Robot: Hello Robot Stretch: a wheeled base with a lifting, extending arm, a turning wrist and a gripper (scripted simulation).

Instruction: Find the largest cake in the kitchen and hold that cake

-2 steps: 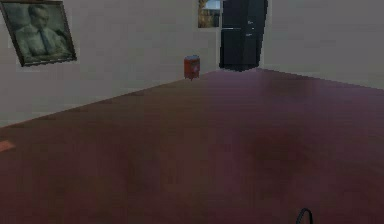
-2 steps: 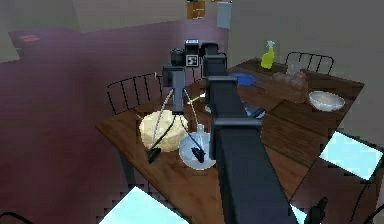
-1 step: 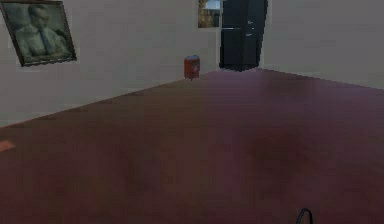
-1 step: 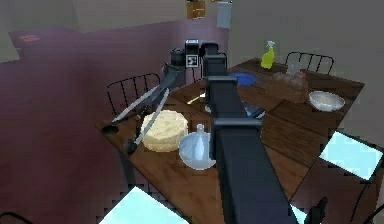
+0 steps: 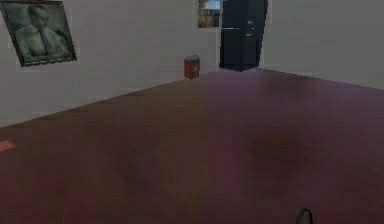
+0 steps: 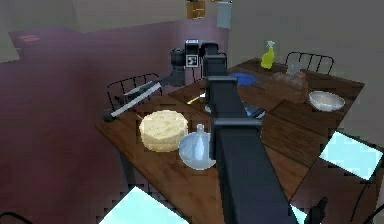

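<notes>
Fwd view, left to right: a framed picture is hanging on the pale wall at top left. A dark red floor is spreading across most of the lower part. Near the middle, at the wall's foot, a small red can-like thing is standing on that floor. Just right of it a dark cabinet is standing against the wall, w/ a small wall picture beside its upper left corner.

Arm side view, left to right: a wire-backed chair is sitting at the wooden table's left end, and a long dark-and-silver thing is lying along that edge. The cake, pale yellow and round, is resting on the table left of the arm, w/ a clear glass vessel just beside it on the right. The arm is reaching up from the bottom edge over the tabletop. The gripper is sitting at its far end, beyond the cake. Can't tell whether the claw is holding anything. Right of the arm, a blue thing is lying on the table. Farther right, a yellow spray bottle, a glass jar and a white bowl are standing on it.
</notes>
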